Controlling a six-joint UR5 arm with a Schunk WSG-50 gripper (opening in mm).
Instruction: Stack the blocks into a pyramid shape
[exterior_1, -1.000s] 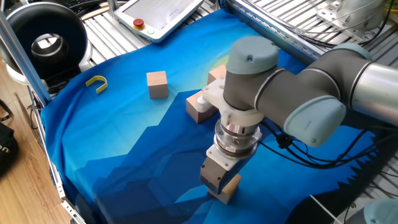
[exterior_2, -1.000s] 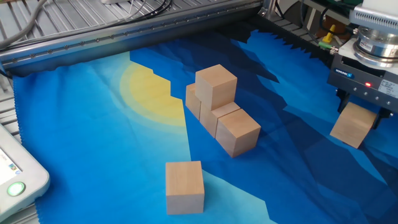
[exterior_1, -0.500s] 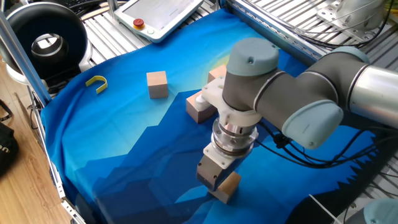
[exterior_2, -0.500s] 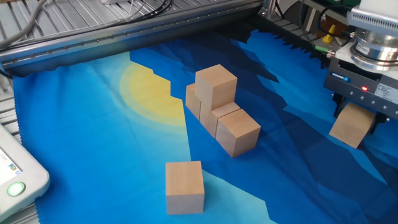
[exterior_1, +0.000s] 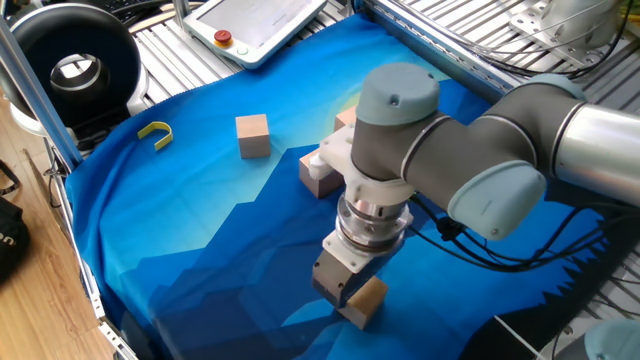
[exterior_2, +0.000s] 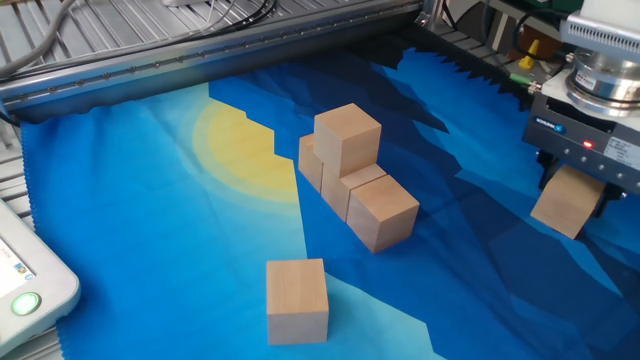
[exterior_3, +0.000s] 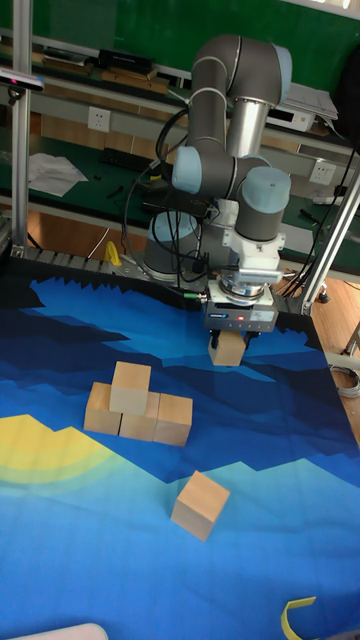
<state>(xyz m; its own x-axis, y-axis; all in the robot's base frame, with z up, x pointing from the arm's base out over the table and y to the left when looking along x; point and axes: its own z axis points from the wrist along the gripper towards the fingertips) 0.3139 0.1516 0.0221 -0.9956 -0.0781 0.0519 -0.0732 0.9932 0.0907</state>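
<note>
Cluster of wooden blocks (exterior_2: 350, 175) mid-table, one block stacked on top (exterior_2: 347, 138). Lone block (exterior_2: 297, 300) apart, nearer the tablet. Another block (exterior_2: 567, 202) clamped in the claw (exterior_2: 575, 190), well apart from the cluster.

A SCHUNK label can be read on the gripper

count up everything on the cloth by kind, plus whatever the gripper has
blocks: 6
yellow hook: 1
total: 7
</note>
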